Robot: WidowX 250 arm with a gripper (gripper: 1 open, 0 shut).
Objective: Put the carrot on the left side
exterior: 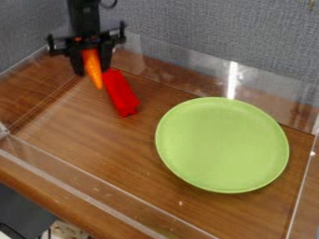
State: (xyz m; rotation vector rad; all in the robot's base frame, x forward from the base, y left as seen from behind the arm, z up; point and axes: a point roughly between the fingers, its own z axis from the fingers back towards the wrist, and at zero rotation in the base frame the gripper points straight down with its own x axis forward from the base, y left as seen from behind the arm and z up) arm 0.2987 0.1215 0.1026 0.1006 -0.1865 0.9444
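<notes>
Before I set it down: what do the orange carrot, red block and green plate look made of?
Orange tapered carrot: likely smooth plastic, uniform colour. Red rectangular block: plastic or painted wood; unclear. Round green plate: matte plastic, probably, with an even sheen.
</notes>
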